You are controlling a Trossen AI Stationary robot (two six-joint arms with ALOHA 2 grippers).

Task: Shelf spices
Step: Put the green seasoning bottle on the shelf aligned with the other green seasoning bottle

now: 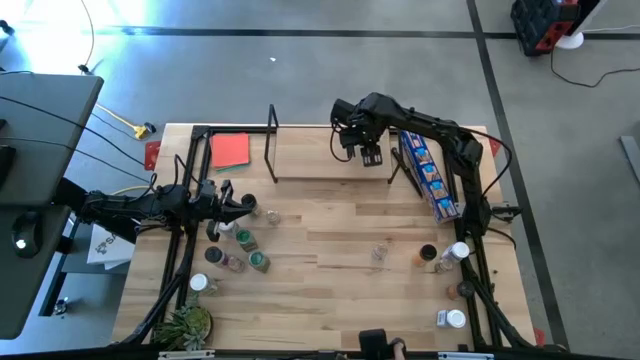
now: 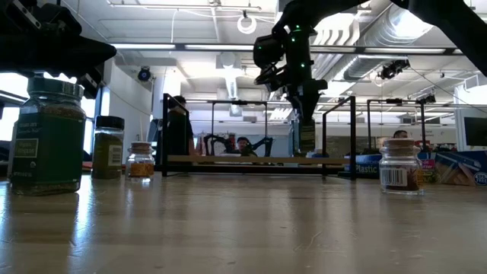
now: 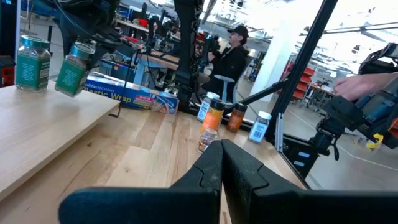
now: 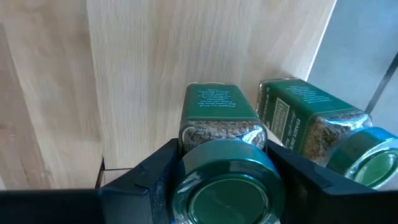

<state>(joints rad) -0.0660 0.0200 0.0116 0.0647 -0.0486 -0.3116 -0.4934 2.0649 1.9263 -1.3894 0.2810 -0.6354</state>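
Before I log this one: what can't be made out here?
- High view: the held jar is hidden under the right gripper above the shelf.
- Right wrist view: whether the held jar touches the board; its base is out of sight.
- High view: jar labels by the left gripper are too small.
- Left wrist view: far-side jars' contents are blurred.

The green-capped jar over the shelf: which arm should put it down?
The right arm. Its fingers grip the green-capped clear spice jar above the light wooden shelf board, beside another green-capped jar. The left gripper is shut, away from the shelf.
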